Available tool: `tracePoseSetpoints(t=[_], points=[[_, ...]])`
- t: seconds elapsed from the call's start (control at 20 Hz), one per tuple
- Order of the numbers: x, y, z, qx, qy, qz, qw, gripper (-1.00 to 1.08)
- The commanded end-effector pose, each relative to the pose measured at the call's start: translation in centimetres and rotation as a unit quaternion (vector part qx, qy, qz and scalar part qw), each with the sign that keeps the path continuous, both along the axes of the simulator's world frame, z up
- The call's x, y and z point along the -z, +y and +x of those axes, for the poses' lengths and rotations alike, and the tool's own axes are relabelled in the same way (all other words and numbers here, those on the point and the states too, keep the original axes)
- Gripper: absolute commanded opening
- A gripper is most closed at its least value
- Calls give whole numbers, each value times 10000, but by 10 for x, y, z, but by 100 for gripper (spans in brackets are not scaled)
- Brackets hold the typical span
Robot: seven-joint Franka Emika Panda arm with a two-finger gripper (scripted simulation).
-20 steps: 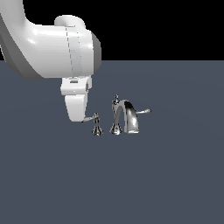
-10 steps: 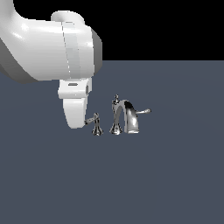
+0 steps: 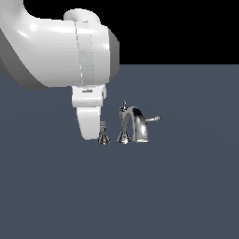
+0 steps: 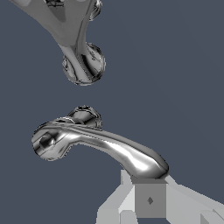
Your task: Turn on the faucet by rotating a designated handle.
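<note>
The slim chrome lever handle (image 4: 98, 146) on its small bell-shaped pedestal (image 3: 103, 137) sits just below centre in the exterior view, left of the shiny chrome faucet (image 3: 136, 125) with its arched spout. The white robot gripper (image 4: 148, 199) meets the lever's tip; whether its fingers are spread or closed cannot be told. Dark grey-blue floor (image 3: 186, 186) surrounds them.

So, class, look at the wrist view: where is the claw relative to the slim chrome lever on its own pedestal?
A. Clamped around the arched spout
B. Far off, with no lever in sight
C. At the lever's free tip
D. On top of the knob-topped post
C: the wrist view shows a pale claw finger right at the free end of the handle, away from the spout.
</note>
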State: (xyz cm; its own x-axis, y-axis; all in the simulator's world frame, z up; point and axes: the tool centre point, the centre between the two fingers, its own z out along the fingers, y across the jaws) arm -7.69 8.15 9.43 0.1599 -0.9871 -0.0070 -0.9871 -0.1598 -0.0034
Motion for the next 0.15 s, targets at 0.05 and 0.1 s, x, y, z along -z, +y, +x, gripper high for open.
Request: tracePoseSetpoints(t=[0.05,0.1], points=[[0,-33,-3,161,12,-36,9999,-100],[0,-33,-3,161,12,-36,9999,-100]])
